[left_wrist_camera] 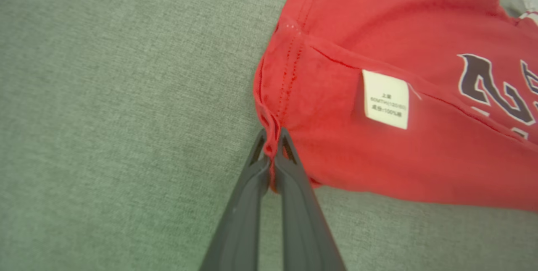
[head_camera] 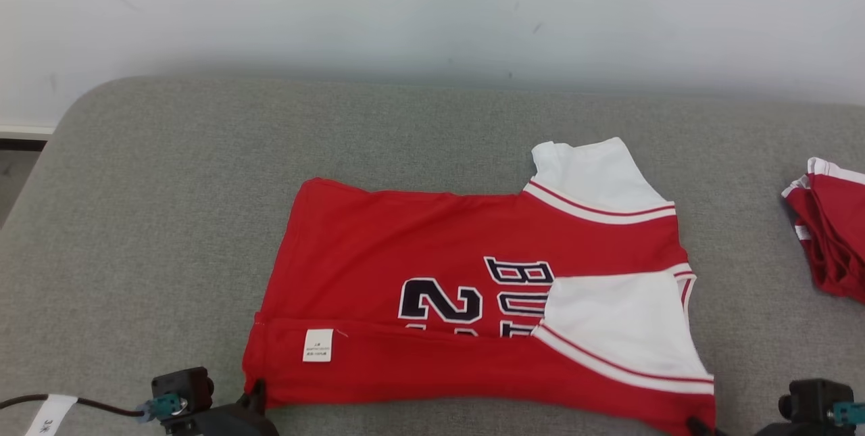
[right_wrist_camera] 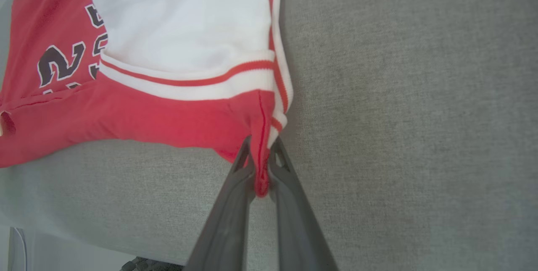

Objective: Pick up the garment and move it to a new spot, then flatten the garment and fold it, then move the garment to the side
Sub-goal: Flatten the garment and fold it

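Since both grippers are clamped on the near corners, I'd say we're mid-fold here, with the flattening pretty much done. The red short-sleeved jersey with white sleeves and dark lettering [head_camera: 432,274] lies spread out right of centre on the grey woven padded surface [head_camera: 169,220], close to its near edge. A strip along its near side is already turned over, inside showing.

The left gripper [left_wrist_camera: 273,145] has its jaws pressed together on a bunched bit of red hem at the near-left corner. The right gripper [right_wrist_camera: 260,161] is pinched the same way on the near-right corner, by the striped sleeve trim.

Next move, my guess: open both grippers and let go of the corners. Keep the cloth flat so the fold stays straight.

Stuff I can't make out:
- the number and letters are partly buried under the turned-over strip and the folded-in sleeve
- the small white care label [head_camera: 317,345] has print too tiny to read
- no idea if each pinch catches one layer or both
- another red-and-white bundle of cloth [head_camera: 828,226] is cut off at the surface's right edge
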### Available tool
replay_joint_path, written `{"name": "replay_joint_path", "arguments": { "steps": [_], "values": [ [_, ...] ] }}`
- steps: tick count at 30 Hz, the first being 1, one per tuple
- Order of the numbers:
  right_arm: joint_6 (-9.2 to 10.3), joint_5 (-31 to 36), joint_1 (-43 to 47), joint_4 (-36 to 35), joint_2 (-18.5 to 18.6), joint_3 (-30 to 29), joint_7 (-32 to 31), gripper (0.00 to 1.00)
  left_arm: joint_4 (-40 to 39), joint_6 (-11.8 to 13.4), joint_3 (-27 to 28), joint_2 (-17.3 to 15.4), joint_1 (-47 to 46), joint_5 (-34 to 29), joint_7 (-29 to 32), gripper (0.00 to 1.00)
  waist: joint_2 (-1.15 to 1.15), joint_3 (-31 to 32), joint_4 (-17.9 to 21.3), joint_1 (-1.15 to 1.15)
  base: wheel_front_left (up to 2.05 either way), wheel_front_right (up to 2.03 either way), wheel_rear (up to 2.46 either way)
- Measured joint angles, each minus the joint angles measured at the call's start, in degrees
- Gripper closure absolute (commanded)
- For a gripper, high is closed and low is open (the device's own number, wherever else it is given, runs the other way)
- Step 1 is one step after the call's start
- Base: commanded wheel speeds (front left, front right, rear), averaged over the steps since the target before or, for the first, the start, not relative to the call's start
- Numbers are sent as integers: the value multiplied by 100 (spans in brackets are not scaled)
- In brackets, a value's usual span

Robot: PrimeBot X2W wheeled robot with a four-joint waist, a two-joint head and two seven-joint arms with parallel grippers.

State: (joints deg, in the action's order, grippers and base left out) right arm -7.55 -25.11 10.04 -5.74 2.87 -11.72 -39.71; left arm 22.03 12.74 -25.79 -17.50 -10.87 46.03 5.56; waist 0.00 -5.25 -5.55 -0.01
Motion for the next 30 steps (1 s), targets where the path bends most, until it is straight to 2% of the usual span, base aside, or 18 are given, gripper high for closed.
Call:
{"name": "replay_joint_path", "arguments": {
  "steps": [8,18,19,20,30],
  "values": [
    [0,-54,351,-293,1,-49,-216,100,-578,277,68,-283,272,12,182,100,0,-82,121,1,0,0,0],
    [0,-25,343,-260,-2,23,-255,100,-832,441,29,-428,395,3,417,100,0,-151,236,1,0,0,0],
    [0,-19,347,-219,-1,55,-246,6,-846,505,38,-435,411,-2,394,40,0,-156,255,1,0,0,0],
    [0,-16,355,-190,-1,75,-247,0,-850,549,55,-438,425,-16,355,0,0,-155,263,1,0,0,0],
    [0,135,286,-347,0,-35,-25,0,-1080,705,222,-620,663,-18,209,0,0,-50,362,1,0,0,0]
  ]
}}
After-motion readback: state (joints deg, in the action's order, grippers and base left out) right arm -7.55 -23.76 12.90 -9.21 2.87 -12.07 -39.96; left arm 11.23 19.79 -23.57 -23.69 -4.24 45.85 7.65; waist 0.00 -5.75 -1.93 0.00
